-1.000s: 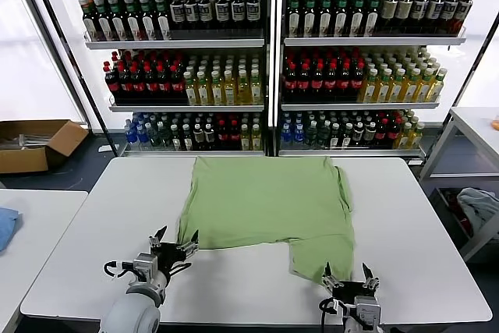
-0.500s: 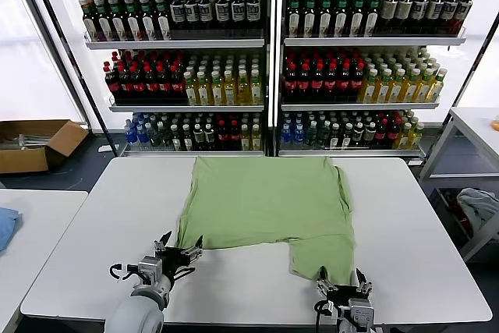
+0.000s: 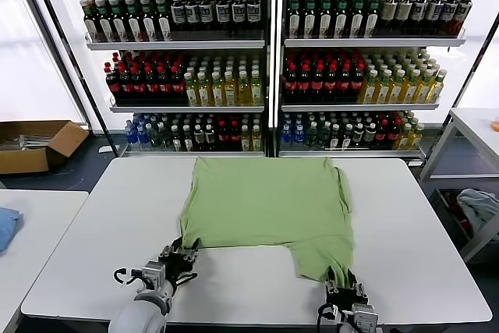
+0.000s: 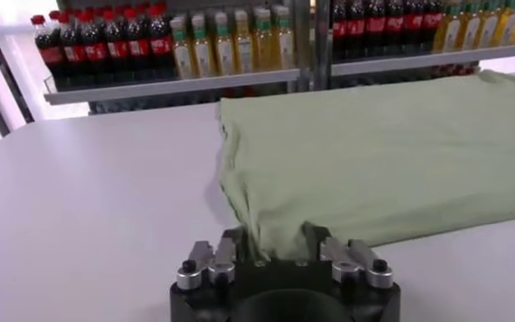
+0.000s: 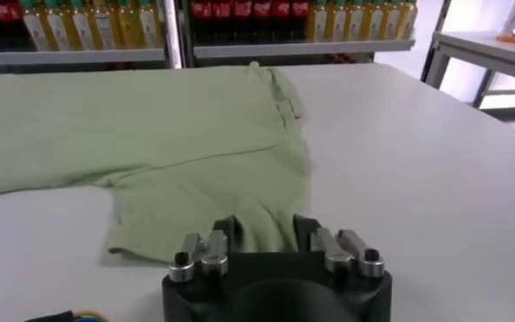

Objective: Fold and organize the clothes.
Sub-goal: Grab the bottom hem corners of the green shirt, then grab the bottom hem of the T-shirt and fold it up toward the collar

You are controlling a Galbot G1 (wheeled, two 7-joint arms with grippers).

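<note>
The light green polo shirt (image 3: 265,200) lies flat on the white table (image 3: 93,224), its near right part hanging lower than the left. Its printed graphic and buttons do not show. My left gripper (image 3: 183,255) is at the shirt's near left corner, jaws closed in on bunched fabric, as the left wrist view shows (image 4: 273,245). My right gripper (image 3: 343,285) is at the near right hem, jaws closed in on a fold of fabric (image 5: 264,229). The shirt also shows in the left wrist view (image 4: 371,149) and the right wrist view (image 5: 152,122).
Shelves of bottles (image 3: 269,60) stand behind the table. A cardboard box (image 3: 35,144) sits on the floor at far left. A blue cloth (image 3: 6,226) lies on a side table at left. A pale cloth bundle (image 3: 479,204) lies under a table at right.
Both grippers moved down onto the shirt's near edge and their fingers narrowed from a wide spread onto the fabric. The shirt has barely shifted.
</note>
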